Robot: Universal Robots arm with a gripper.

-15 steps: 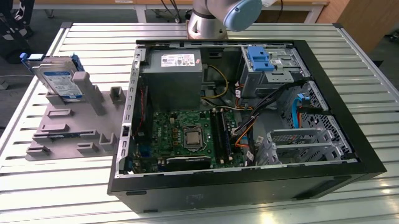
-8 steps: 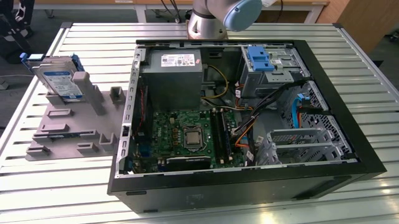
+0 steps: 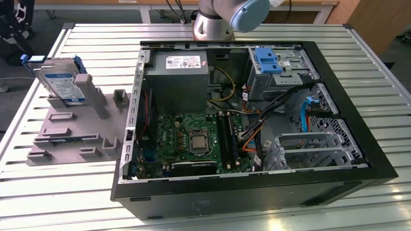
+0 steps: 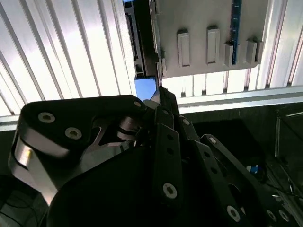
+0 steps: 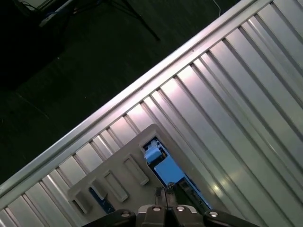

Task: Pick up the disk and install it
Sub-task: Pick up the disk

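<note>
While the silver, blue-railed metal disk [image 3: 61,85] leans in a grey plastic rack [image 3: 64,135], the black pincer [image 5: 163,192] above it looks closed and empty.

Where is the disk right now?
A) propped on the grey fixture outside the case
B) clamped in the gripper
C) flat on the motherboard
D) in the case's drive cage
A: the disk leans on the grey fixture at the exterior view's left, outside the computer case.
</note>
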